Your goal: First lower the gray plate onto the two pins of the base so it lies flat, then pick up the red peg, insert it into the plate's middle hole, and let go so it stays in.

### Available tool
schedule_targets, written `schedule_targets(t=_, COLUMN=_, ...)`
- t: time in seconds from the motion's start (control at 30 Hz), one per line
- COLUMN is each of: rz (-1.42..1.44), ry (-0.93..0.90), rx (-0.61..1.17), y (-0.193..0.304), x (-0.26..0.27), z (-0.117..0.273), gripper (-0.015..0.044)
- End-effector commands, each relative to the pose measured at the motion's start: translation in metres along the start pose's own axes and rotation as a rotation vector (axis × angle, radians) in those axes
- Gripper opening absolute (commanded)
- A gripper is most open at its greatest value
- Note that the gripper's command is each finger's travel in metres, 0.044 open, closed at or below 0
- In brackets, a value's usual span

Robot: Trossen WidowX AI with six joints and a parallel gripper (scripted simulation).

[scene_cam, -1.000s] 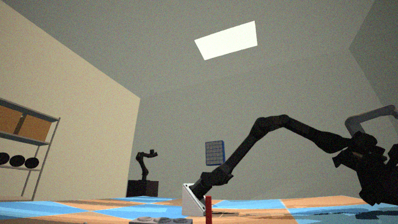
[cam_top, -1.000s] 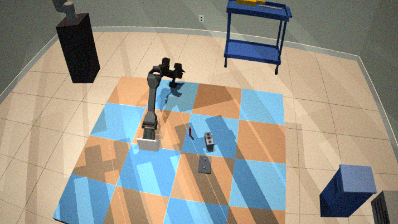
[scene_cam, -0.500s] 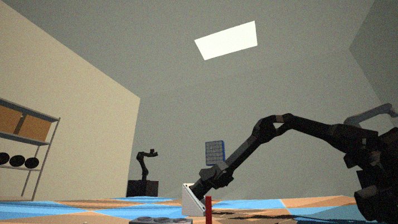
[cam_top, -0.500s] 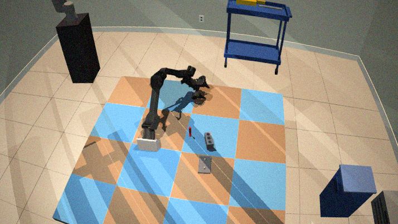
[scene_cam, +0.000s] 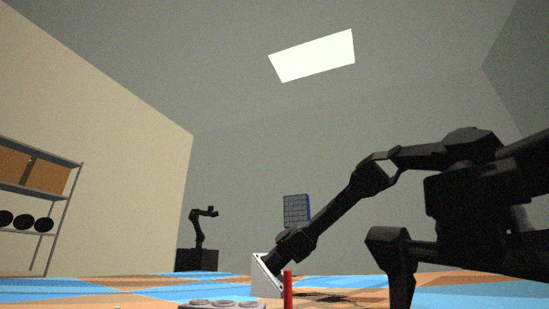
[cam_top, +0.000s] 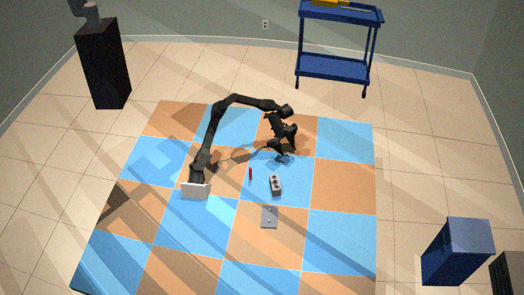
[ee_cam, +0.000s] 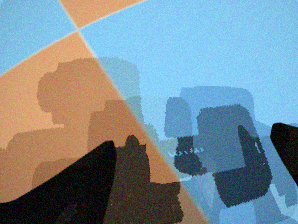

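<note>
The gray plate [cam_top: 276,191] [scene_cam: 223,305] is a block with three holes in its top, resting on the mat beside the base. The base [cam_top: 265,224] is a flat gray slab with two small pins standing on it; nothing sits on the pins. The red peg [cam_top: 250,173] [scene_cam: 287,290] stands upright on the mat, to the left of the plate in the top view. My gripper [cam_top: 288,150] [ee_cam: 195,140] is open and empty, above the mat and farther back than the peg and plate. The wrist view shows none of the task's objects.
The arm's white mount [cam_top: 195,191] stands on the checkered mat [cam_top: 341,187], left of the peg. A blue cart [cam_top: 332,69] and a black pedestal [cam_top: 104,70] stand beyond the mat, and a blue cabinet [cam_top: 471,235] stands to its right.
</note>
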State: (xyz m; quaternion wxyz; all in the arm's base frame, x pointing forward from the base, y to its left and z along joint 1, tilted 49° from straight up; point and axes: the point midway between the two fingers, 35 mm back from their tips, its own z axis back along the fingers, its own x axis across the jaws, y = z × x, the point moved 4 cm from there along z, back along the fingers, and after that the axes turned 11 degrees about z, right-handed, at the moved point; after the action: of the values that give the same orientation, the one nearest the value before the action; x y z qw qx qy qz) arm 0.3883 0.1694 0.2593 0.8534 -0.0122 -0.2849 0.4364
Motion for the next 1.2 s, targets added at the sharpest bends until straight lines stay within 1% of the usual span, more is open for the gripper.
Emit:
schedule_targets(t=0.0, rz=-0.077, ry=0.114, rx=0.163, y=-0.035, x=-0.057, z=-0.022, gripper=0.044)
schedule_targets(t=0.13, rz=-0.207, ry=0.168, rx=0.332, y=-0.063, x=-0.115, z=-0.032, gripper=0.044)
schedule_targets(t=0.23, rz=-0.339, ry=0.163, rx=0.462, y=-0.08, x=-0.161, z=-0.032, gripper=0.044)
schedule_targets(t=0.4, rz=-0.583, ry=0.073, rx=0.638, y=-0.1, x=-0.23, z=-0.019, gripper=0.044)
schedule_targets(t=0.5, rz=-0.702, ry=0.002, rx=0.696, y=-0.108, x=-0.258, z=-0.01, gripper=0.044)
schedule_targets(t=0.8, rz=-0.712, ry=-0.005, rx=0.7, y=-0.107, x=-0.259, z=-0.012, gripper=0.044)
schedule_targets(t=1.0, rz=-0.748, ry=-0.034, rx=0.726, y=-0.072, x=-0.246, z=-0.059, gripper=0.044)
schedule_targets(t=1.17, rz=-0.75, ry=-0.035, rx=0.727, y=-0.07, x=-0.245, z=-0.061, gripper=0.044)
